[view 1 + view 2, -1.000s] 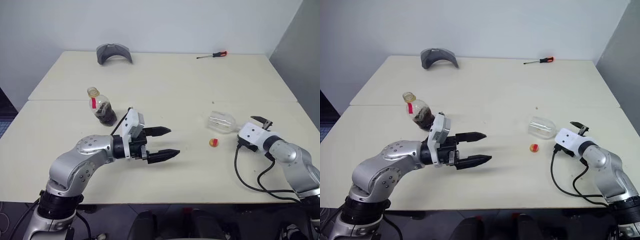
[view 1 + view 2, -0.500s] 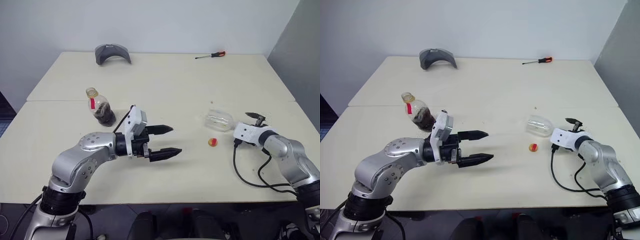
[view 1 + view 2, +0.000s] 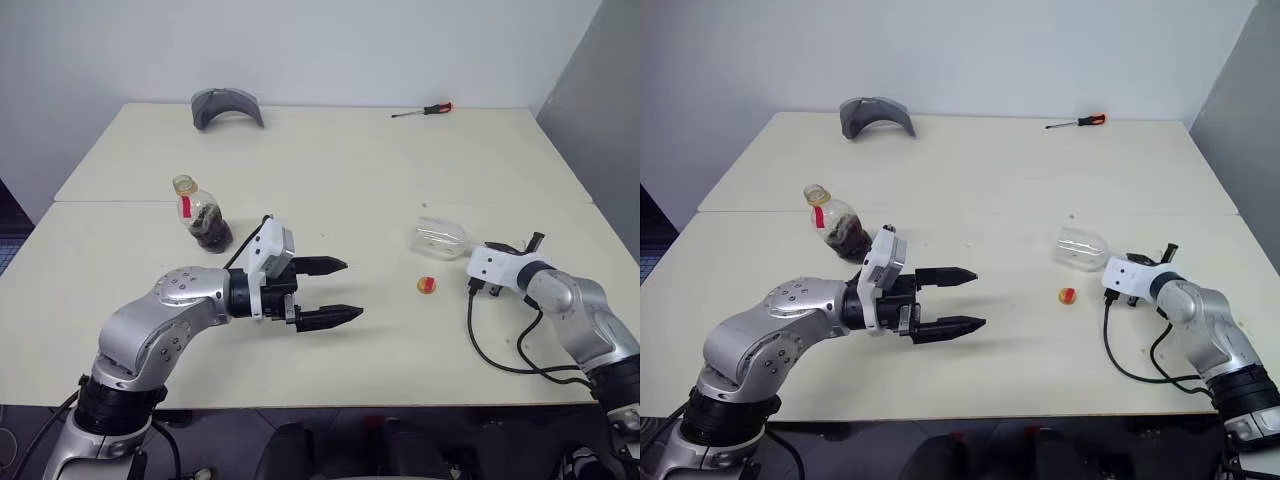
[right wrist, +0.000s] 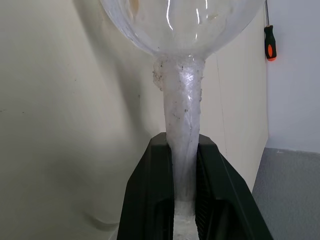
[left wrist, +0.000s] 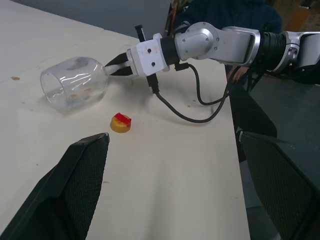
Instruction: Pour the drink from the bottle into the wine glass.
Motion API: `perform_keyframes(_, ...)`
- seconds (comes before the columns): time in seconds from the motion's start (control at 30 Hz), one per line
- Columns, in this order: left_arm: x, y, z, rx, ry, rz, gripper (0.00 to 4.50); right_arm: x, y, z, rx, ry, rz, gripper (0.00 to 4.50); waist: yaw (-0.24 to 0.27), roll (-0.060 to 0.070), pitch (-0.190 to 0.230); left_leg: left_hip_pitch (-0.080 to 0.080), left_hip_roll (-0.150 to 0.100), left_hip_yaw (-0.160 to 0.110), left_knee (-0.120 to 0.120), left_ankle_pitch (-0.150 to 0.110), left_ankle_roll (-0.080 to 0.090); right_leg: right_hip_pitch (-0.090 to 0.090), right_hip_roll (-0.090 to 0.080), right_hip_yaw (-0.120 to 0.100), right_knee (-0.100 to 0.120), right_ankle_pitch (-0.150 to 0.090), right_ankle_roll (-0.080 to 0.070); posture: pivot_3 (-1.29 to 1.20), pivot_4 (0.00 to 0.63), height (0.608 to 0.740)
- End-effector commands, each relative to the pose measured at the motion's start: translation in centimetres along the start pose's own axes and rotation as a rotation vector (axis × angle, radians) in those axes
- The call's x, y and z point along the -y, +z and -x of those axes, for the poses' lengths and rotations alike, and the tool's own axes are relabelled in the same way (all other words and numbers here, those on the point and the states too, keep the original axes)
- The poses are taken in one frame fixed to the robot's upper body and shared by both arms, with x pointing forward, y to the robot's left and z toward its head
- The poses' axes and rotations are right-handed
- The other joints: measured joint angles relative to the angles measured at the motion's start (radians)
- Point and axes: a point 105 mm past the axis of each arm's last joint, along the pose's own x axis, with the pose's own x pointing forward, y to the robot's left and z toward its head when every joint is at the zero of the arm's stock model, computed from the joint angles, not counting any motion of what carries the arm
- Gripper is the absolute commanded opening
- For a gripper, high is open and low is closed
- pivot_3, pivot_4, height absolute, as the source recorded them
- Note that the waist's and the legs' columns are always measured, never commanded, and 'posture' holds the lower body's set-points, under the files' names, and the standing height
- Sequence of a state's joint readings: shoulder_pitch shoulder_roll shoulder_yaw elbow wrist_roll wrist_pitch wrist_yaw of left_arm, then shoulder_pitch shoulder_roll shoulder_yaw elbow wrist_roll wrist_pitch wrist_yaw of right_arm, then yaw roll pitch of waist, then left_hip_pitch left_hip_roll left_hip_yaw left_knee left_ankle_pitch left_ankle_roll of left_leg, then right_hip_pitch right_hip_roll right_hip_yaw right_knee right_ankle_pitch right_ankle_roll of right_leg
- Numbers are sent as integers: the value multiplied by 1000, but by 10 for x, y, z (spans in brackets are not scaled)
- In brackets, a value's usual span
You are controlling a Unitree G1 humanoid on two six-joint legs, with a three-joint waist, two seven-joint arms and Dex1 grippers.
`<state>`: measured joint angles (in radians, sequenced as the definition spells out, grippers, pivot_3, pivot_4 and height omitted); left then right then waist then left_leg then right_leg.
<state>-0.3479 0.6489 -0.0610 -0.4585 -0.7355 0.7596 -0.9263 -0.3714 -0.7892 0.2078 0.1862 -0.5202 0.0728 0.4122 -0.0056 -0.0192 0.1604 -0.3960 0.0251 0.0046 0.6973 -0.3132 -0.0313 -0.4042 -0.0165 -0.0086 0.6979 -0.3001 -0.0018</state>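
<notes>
A: The wine glass (image 3: 441, 242) lies on its side on the worktop (image 3: 400, 170), and the right tool (image 4: 183, 165) has just clamped its stem.

B: So standing it up comes next. Bottle (image 3: 203, 214) (cap off) waits near the wide-open, empty left tool (image 3: 334, 291).

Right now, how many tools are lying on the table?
1. A screwdriver with a red and black handle lies near the far edge of the table, toward the robot's right. No other tool is visible; nothing on the table looks big enough to hide one.
</notes>
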Motion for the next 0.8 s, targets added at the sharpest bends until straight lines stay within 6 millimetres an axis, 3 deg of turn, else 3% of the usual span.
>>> perform_keyframes(0.03,8,9,2,37,-6,5,4500,18,21,-4,78,-71,-13,190,-3,0,0,0,0,0,0,0,0,0,0,0,0,0,0,0,150,740)
perform_keyframes(0.2,13,1,15,43,79,85,4500,40,83,-10,316,-163,-242,190,-24,0,0,0,2,-1,0,0,0,0,1,0,0,0,0,0,150,740)
perform_keyframes(0.43,21,-16,39,76,329,188,4500,60,165,-21,597,-111,-798,190,-24,1,1,0,2,-1,-1,0,0,-1,1,-1,0,0,0,0,150,740)
perform_keyframes(0.6,31,-21,47,150,530,248,4500,57,221,-28,722,34,-1039,190,-18,1,0,0,0,-2,0,0,0,0,-2,-1,0,0,0,0,150,740)
perform_keyframes(0.8,41,-26,67,167,742,263,4500,15,284,-36,816,252,-1121,190,-21,0,0,0,0,-2,-1,0,0,-1,-2,-2,1,0,0,0,150,740)
